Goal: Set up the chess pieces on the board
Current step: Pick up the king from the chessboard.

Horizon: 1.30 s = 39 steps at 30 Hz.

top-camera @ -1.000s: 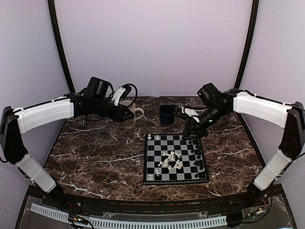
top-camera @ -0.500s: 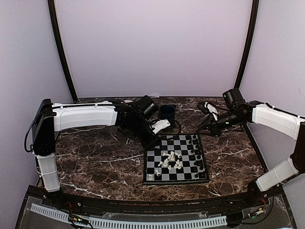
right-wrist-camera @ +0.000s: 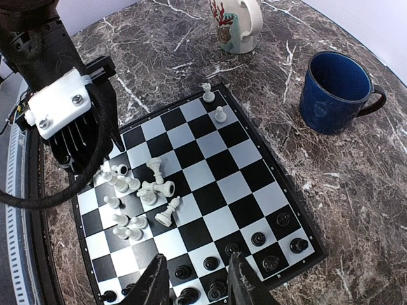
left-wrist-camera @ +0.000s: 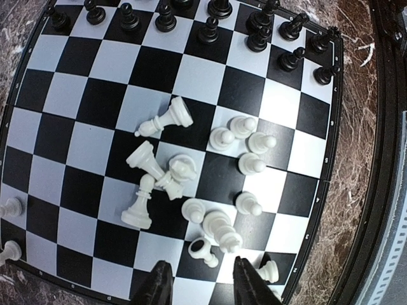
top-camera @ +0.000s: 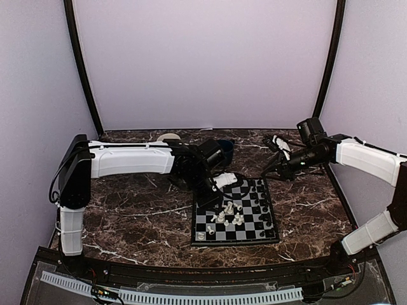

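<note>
The board [top-camera: 236,241] lies right of the table's middle. A heap of white chess pieces [top-camera: 227,213], some toppled, covers its centre, and black chess pieces [top-camera: 262,203] stand along its right side. My left gripper [top-camera: 213,198] hovers over the board's far left part, open, with nothing between its fingers. In the left wrist view that gripper [left-wrist-camera: 202,287] hangs just short of a fallen white piece [left-wrist-camera: 205,251] at the heap's [left-wrist-camera: 181,168] edge. My right gripper [top-camera: 266,173] is open and empty off the board's far right corner; in the right wrist view it [right-wrist-camera: 198,286] looks down over the black rows [right-wrist-camera: 257,238].
A blue mug [right-wrist-camera: 336,92] stands behind the board, and a white mug with a red and teal pattern [right-wrist-camera: 238,22] stands further back left. Two white pieces [right-wrist-camera: 213,103] stand at one far corner of the board. The left arm [top-camera: 133,159] stretches across the table's left half.
The left arm swung from the white mug at the back left to above the board. The right gripper drew back from the board's far right corner, then held still.
</note>
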Tool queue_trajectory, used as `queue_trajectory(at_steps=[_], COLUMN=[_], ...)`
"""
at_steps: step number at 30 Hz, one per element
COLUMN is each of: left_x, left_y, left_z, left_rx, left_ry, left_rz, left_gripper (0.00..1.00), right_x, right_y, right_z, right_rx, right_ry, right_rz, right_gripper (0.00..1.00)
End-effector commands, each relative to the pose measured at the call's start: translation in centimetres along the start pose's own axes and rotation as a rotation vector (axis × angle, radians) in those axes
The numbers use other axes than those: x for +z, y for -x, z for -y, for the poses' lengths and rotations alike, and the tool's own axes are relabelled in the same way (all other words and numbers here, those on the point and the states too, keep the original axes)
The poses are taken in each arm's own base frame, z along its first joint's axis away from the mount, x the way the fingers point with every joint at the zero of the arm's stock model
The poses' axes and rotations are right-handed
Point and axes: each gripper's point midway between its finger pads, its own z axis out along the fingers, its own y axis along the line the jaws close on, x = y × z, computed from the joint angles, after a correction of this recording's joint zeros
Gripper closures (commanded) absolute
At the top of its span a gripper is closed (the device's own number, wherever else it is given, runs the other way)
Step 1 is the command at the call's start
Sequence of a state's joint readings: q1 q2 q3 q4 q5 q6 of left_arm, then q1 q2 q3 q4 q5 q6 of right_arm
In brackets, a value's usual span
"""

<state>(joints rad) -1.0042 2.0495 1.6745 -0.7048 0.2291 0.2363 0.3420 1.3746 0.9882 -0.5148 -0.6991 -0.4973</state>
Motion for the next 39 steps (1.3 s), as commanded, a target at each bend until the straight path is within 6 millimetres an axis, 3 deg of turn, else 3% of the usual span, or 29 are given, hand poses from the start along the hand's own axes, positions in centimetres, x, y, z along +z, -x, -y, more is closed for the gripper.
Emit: queue_trajectory(at_steps=[1,12,18,26,39], left_x=[0.3,2.0,2.3,1.6,-0.2], left_y=[1.1,0.2,-0.1,0.5,0.9], left_z=[1.1,1.8,1.6,2.3,3.6], left_rx=[0.036,0.050,0.048,0.048,0.043], left_ry=[-0.047,-0.072,-0.063,-0.093,-0.131], left_rz=[0.009,-0.048,-0.065,-0.054,-0.051], left_gripper=[0.65,0.66,0.74,0.87,0.91], right_x=[0.0,0.1,0.1,0.2,0.3], right_y=[0.2,0.1,0.0,-0.2,-0.3], right_z=[0.4,0.5,0.5,0.6,0.6], right_rx=[-0.025,-0.029,-0.029,-0.031,-0.031], right_ry=[-0.012,-0.019,-0.015,-0.017,-0.018], right_rz=[0.013,0.009,0.006,0.001,-0.002], right_gripper=[0.67,0.67,0.67,0.67,0.67])
